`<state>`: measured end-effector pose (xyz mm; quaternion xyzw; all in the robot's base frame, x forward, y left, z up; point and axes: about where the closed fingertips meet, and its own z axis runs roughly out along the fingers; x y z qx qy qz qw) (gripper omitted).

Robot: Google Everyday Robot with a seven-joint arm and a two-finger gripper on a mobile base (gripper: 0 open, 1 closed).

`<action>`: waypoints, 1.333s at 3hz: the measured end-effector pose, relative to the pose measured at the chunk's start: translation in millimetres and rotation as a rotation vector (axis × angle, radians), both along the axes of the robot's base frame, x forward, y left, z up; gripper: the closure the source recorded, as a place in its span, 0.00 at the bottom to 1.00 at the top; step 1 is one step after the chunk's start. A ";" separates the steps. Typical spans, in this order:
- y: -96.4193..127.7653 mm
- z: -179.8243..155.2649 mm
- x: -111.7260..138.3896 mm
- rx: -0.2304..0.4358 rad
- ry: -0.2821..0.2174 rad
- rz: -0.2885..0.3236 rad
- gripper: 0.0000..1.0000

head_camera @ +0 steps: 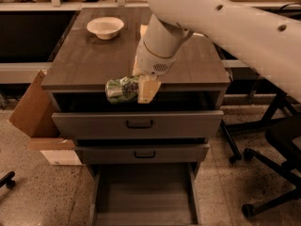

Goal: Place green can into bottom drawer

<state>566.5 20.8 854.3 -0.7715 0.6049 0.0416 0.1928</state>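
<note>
1. Green can (pixel 121 89) hangs in the air, lying sideways, right at the front edge of the cabinet top (pixel 84 65).
2. The gripper (pixel 142 89) has its jaws clamped on the can's right end (the arm reaches in from upper right).
3. Straight below, well apart from it, the bottom drawer (pixel 146 194) stands pulled open.
4. A white bowl (pixel 105 27) sits at the back of the top.

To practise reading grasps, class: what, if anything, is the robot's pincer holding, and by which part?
The pincer, above the front edge of the cabinet, grips the green can by one end; the can lies sideways.
</note>
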 end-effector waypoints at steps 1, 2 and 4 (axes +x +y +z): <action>-13.6 -33.2 -19.2 0.032 0.008 0.026 1.00; -36.7 -89.1 -39.6 0.082 0.028 0.008 1.00; -46.5 -129.3 -45.9 0.124 0.051 -0.011 1.00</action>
